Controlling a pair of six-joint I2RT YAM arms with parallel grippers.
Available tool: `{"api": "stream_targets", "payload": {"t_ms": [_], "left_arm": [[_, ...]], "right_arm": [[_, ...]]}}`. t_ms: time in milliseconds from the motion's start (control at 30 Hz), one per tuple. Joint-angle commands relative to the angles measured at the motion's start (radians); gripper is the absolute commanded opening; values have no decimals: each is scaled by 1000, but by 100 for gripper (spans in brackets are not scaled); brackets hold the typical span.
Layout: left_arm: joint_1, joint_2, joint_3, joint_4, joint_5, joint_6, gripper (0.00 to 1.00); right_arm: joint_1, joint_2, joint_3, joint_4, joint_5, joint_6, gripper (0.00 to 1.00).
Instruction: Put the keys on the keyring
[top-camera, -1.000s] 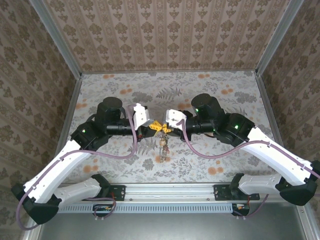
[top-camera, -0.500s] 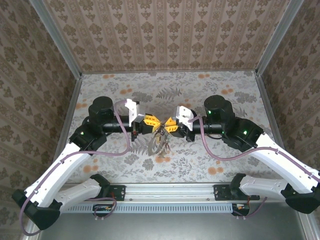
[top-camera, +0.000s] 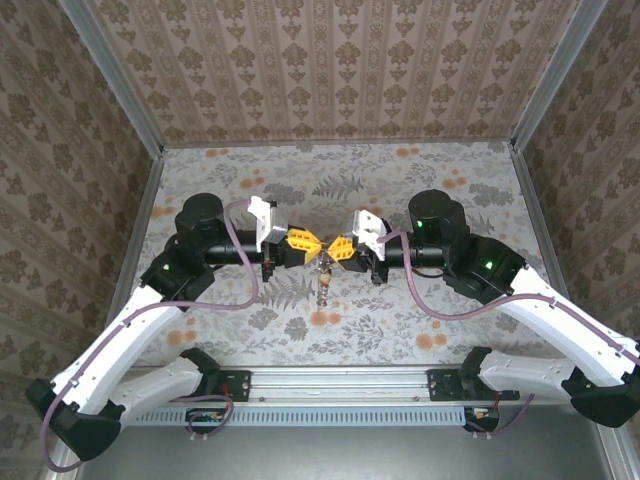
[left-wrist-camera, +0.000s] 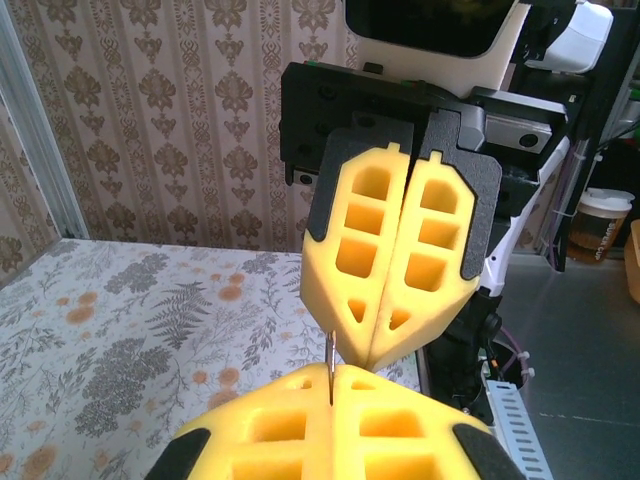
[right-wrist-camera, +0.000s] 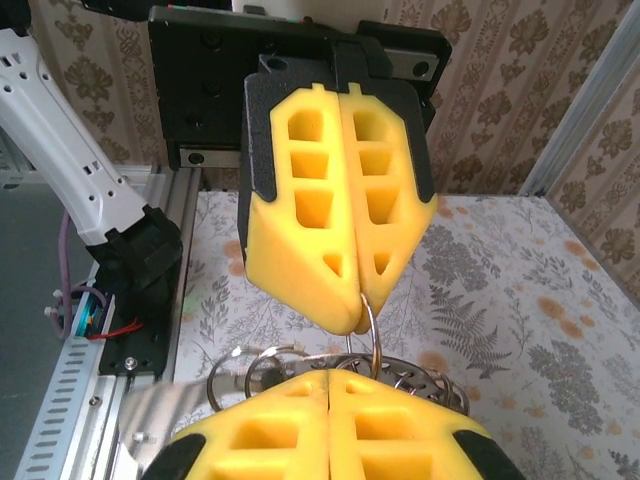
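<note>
Above floral tabletop (top-camera: 480, 190), two sets of closed jaws meet one keyring (top-camera: 323, 268).

L end effector (left-wrist-camera: 330, 388) tip-to-tip w/ R end effector (left-wrist-camera: 372, 345)

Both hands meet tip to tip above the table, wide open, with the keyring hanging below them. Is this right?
No: the left hand and right hand are shut, fingers pressed together, as both wrist views show. The rest holds.

Bright, even light leaves only faint, soft shadows on the tabletop (top-camera: 400, 330). Nearest the wrist lenses, the yellow foam (left-wrist-camera: 300, 395) is slightly blurred.
</note>
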Motion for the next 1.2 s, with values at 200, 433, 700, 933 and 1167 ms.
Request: {"api": "stream_targets", "payload": {"t_ms": [200,433,700,933,1167], "left_arm": [[22,-31,2,57,10,-22,0],[47,-30,35,-111,-82,54,0],[56,70,39,-274,-258,101,0],[54,356,149,-159,-464,-21,0],[52,727,351,-146,-565,-79,0]], "right_arm": [[-26,-47,-35,49,44,36,17],[-87,-134,-139,114,186,109,44],[-119,-146,-298,271,416,226,69],[-163,-252,-432,337,602,295,84],[-254,-357,-519,334,732,332,100]]}}
